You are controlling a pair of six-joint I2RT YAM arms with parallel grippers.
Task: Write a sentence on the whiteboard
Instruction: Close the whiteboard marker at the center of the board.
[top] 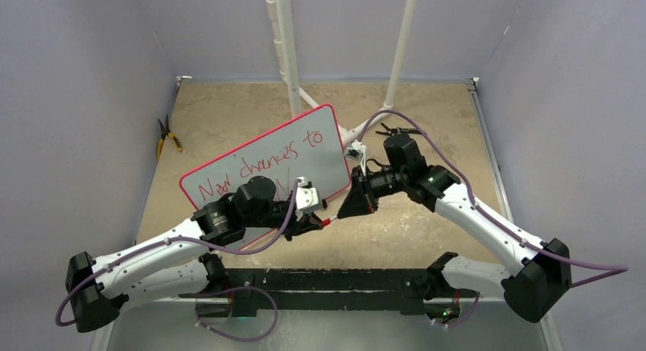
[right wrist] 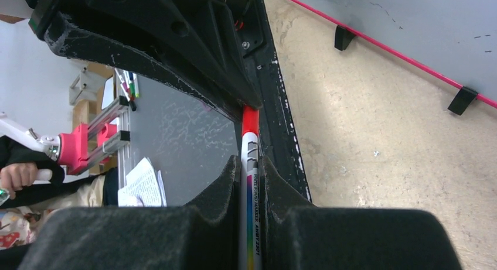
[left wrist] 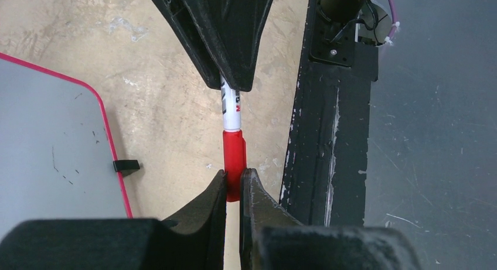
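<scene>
**Marker capping step, off the whiteboard (top: 305,141)'s near-right corner.**
Left gripper (left wrist: 233,179) clamps the red cap (left wrist: 233,153); right gripper (right wrist: 250,164) clamps the marker (right wrist: 251,217). On the whiteboard, the sentence (top: 259,164) reads "New chances to", with the rest hidden. Next, probably, a straight pull or push along the marker's axis.

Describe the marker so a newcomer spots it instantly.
Start at the whiteboard askew on the table, then go to its near right corner, where the left tool and right tool meet. The marker bridges them, red cap in the left, white barrel in the right. It is the only red-and-white stick; the pliers at the table's left edge have yellow handles.
</scene>
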